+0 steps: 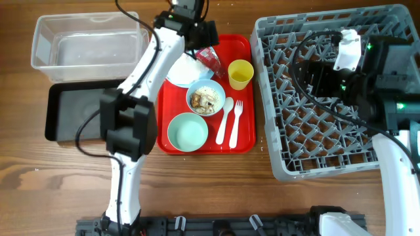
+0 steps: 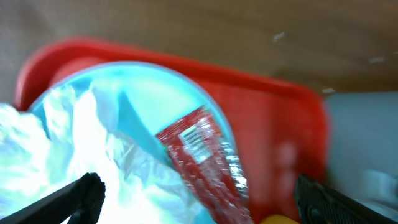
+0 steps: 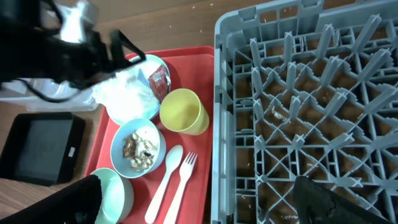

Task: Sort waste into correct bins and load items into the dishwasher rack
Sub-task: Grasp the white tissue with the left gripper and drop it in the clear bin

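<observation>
On the red serving tray (image 1: 244, 141), a pale blue plate (image 2: 155, 81) holds a crumpled white napkin (image 1: 186, 67) and a red wrapper (image 1: 209, 58). My left gripper (image 1: 200, 38) hovers over them, open and empty; in the left wrist view (image 2: 200, 199) the wrapper (image 2: 202, 155) and the napkin (image 2: 93, 149) lie between its fingers. A blue bowl of rice scraps (image 1: 205, 97), a mint bowl (image 1: 188, 131), a yellow cup (image 1: 240, 73), a spoon (image 1: 225, 118) and a fork (image 1: 235, 121) are also on the tray. My right gripper (image 1: 316, 72) is open and empty above the grey rack (image 1: 328, 154).
A clear tub (image 1: 85, 42) stands at the far left, with a black tray (image 1: 72, 115) in front of it. The rack fills the right side of the table. The right wrist view shows the cup (image 3: 183, 112), the rice bowl (image 3: 138, 148) and the rack (image 3: 311, 93).
</observation>
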You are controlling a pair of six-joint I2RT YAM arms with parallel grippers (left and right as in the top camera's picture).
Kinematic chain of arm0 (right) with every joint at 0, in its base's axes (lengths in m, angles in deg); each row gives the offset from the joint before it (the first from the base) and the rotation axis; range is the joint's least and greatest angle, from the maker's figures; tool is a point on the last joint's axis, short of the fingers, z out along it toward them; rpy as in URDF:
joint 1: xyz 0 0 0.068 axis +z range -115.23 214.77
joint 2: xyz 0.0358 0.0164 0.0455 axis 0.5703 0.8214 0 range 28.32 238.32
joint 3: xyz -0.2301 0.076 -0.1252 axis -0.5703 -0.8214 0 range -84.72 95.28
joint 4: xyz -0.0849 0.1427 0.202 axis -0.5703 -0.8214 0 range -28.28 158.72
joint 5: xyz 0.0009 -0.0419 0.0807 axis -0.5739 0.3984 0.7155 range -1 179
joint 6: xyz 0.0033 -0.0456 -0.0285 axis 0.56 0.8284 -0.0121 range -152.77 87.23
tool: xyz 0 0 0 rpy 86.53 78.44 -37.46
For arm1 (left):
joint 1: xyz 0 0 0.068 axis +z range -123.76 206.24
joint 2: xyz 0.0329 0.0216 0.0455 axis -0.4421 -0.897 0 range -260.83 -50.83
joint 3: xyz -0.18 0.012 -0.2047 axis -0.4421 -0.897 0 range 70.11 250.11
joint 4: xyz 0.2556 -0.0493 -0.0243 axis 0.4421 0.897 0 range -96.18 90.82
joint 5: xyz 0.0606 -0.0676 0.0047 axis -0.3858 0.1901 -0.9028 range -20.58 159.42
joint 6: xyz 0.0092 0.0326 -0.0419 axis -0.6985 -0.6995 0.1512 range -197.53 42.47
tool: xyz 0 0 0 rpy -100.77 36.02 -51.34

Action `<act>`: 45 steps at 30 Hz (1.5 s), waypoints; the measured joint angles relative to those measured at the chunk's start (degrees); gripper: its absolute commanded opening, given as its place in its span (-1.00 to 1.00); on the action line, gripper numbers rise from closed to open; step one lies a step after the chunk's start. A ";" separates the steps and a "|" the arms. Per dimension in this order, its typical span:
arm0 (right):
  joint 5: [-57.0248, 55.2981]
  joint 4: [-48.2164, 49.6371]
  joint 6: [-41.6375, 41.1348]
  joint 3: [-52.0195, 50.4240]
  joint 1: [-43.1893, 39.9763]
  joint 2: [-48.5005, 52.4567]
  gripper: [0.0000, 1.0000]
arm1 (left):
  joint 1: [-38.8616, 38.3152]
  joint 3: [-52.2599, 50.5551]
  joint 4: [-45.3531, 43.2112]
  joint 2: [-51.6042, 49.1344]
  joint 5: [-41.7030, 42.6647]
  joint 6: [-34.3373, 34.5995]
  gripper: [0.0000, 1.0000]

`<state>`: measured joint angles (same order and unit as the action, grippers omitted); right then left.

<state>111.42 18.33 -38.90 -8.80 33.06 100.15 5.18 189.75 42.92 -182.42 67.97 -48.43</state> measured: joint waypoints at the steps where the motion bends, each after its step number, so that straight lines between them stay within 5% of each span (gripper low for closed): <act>1: 0.00 0.00 0.00 0.00 0.00 0.04 1.00 | 0.00 0.00 0.85 -3.17 -0.26 1.33 0.97; 8: -0.02 -0.20 0.00 0.00 0.00 0.17 0.99 | 0.00 0.00 -0.26 -8.31 -0.44 3.41 0.98; 10: 0.00 -0.20 -0.02 0.00 0.00 0.17 1.00 | -0.02 0.07 -0.33 -9.14 -0.63 3.39 0.81; 13: 0.00 -0.22 0.00 0.00 0.00 0.17 0.99 | 0.02 0.35 -0.02 -9.42 -1.05 3.78 0.16; 15: -0.02 -0.22 0.00 0.00 0.00 0.17 0.99 | 0.11 0.35 0.24 -9.55 -1.46 3.98 -0.06; 17: 0.00 -0.66 0.00 0.00 0.00 0.17 0.98 | 0.11 0.44 1.38 -9.64 -1.68 4.02 -0.80; 18: 0.00 -0.94 0.00 0.00 0.00 0.20 0.99 | 0.11 0.48 2.03 -9.64 -1.68 4.04 -0.92; 28: 0.00 -1.07 0.00 0.00 0.00 0.17 0.99 | 3.45 10.93 11.69 -6.36 -0.15 -0.15 -0.92; 33: -0.02 -1.09 0.00 0.00 0.00 0.20 0.99 | 11.28 13.11 12.37 6.40 0.26 -2.54 -0.92; 38: 0.00 -1.07 0.00 0.00 0.00 0.20 1.00 | 23.12 13.55 11.10 5.03 0.46 -3.58 -0.92; 39: 0.00 -1.07 0.00 0.00 0.00 0.20 0.99 | 24.11 13.55 10.64 4.37 0.44 -3.58 -0.77; 40: 0.00 -1.09 0.00 0.00 0.00 0.20 0.99 | 25.90 13.55 9.16 2.56 0.44 -3.58 -0.11; 42: 0.00 -1.14 0.00 0.00 0.00 0.20 0.99 | 28.28 13.55 6.58 -1.97 0.42 -4.24 0.69; 45: 0.00 -1.09 0.00 0.00 0.00 0.22 1.00 | 28.50 13.40 4.61 -5.90 0.46 -4.44 0.96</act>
<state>111.42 17.24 -38.90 -8.80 33.06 100.37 33.68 203.15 47.53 -188.32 68.43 -52.87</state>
